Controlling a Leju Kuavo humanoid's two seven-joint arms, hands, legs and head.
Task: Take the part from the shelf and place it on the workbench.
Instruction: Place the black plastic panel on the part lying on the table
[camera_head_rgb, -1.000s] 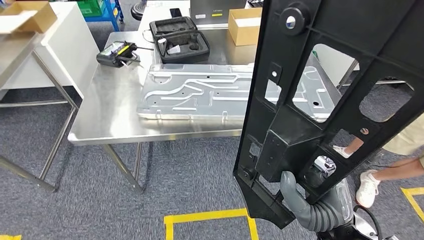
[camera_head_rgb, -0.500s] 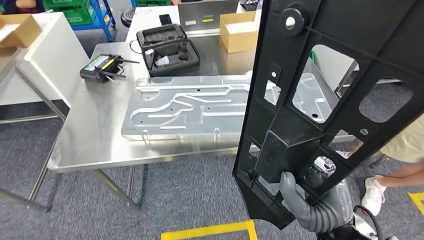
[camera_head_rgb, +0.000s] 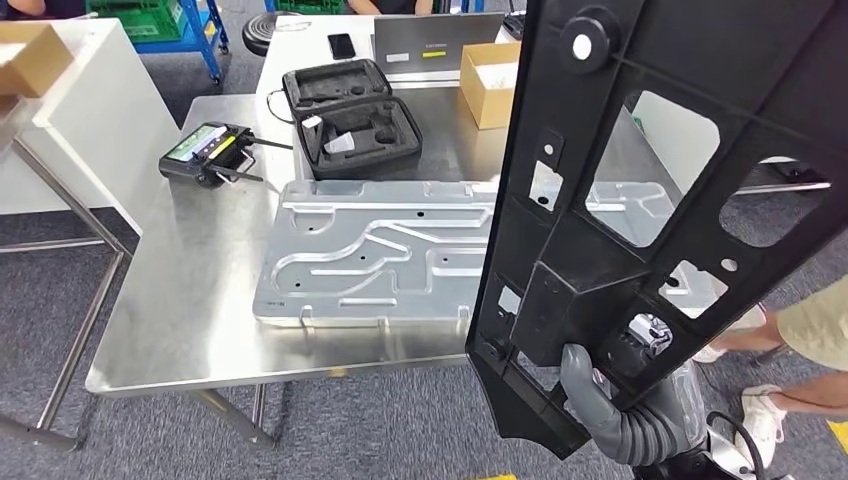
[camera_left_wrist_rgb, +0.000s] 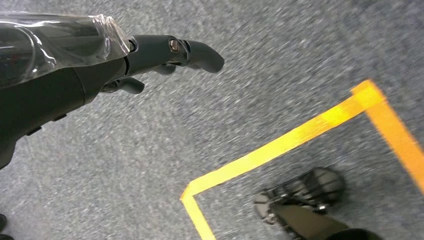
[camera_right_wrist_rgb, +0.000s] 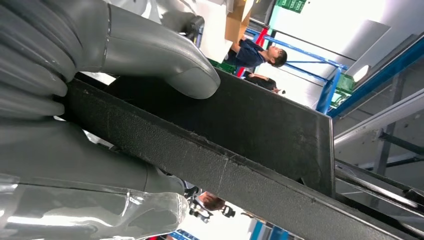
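Observation:
The part is a long black plastic frame (camera_head_rgb: 640, 190) with cut-out windows, held upright in front of me on the right. My right hand (camera_head_rgb: 600, 400) grips its lower end, thumb wrapped over an edge. In the right wrist view the thumb (camera_right_wrist_rgb: 155, 55) presses on the black frame (camera_right_wrist_rgb: 240, 145) from close up. The steel workbench (camera_head_rgb: 190, 310) stands ahead and to the left of the part. My left hand (camera_left_wrist_rgb: 150, 60) hangs over the carpet with fingers apart and nothing in it.
On the workbench lie a large embossed metal plate (camera_head_rgb: 380, 250), an open black foam case (camera_head_rgb: 350, 115), a black handheld device (camera_head_rgb: 205, 155) and a cardboard box (camera_head_rgb: 490, 80). A person's legs (camera_head_rgb: 790, 340) stand at the right. A white table (camera_head_rgb: 90, 120) is at the left.
The whole picture has shifted: the workbench now lies closer and lower in view, so the camera has moved toward it. The part stays the same in my right hand.

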